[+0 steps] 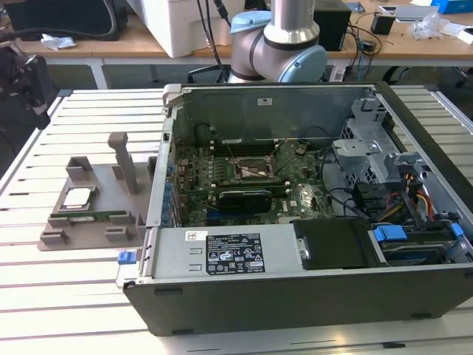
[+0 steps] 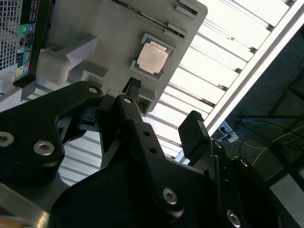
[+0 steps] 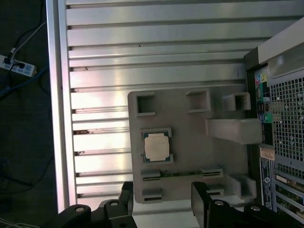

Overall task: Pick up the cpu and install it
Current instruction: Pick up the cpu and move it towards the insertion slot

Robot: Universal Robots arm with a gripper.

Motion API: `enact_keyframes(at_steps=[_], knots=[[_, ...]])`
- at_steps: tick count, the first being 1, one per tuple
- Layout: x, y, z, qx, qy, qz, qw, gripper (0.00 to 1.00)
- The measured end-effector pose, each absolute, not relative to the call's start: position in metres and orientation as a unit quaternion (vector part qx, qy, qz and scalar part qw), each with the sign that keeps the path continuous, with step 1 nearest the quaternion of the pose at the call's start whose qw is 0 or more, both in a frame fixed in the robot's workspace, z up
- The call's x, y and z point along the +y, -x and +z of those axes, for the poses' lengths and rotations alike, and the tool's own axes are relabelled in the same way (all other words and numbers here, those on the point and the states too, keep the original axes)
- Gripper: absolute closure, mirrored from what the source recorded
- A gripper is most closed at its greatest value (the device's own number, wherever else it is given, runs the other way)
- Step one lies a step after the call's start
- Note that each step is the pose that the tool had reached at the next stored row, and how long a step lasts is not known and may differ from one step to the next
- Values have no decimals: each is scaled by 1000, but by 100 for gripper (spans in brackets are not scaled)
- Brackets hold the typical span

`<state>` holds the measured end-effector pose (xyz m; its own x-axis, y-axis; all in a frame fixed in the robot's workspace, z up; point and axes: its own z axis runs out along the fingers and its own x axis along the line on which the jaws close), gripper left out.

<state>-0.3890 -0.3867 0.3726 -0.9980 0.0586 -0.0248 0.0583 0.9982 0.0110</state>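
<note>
Starting at the exterior view's left, I see the grey parts tray point(image 1: 94, 238) lying on the slatted metal desk point(image 1: 44, 296). The cpu point(image 1: 77, 198) lies flat in a square recess of that tray, silver top up. The green memory stick point(image 1: 89, 217) lies in a slot just beside it, on the side nearer the camera. A grey post point(image 1: 122, 159) stands upright on the tray, between the cpu and the computer case point(image 1: 295, 296).

The case lies open on the desk, touching or nearly touching the tray's edge. Inside it I can make out the motherboard point(image 1: 299, 200) with its square socket point(image 1: 255, 171) near the middle, and a black expansion card point(image 1: 244, 198) just in front of that. The power supply point(image 1: 222, 251) runs along the near wall. The arm point(image 1: 284, 29) rises behind the case.

In both wrist views my pincer point(image 3: 164, 204) point(image 2: 162, 102) is released. Its two black fingers point(image 3: 126, 197) are spread apart with nothing between them. It hangs over the tray point(image 3: 190, 142) near the edge where the memory stick point(image 3: 183, 174) lies. The cpu point(image 3: 156, 146) point(image 2: 153, 59) sits in its recess just past the fingertips, clear of them and untouched.
</note>
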Motion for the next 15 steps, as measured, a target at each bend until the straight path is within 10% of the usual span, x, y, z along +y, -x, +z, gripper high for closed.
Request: enact_keyframes(at_steps=[15], knots=[[-387,389,354,999,-29,5,12,40]])
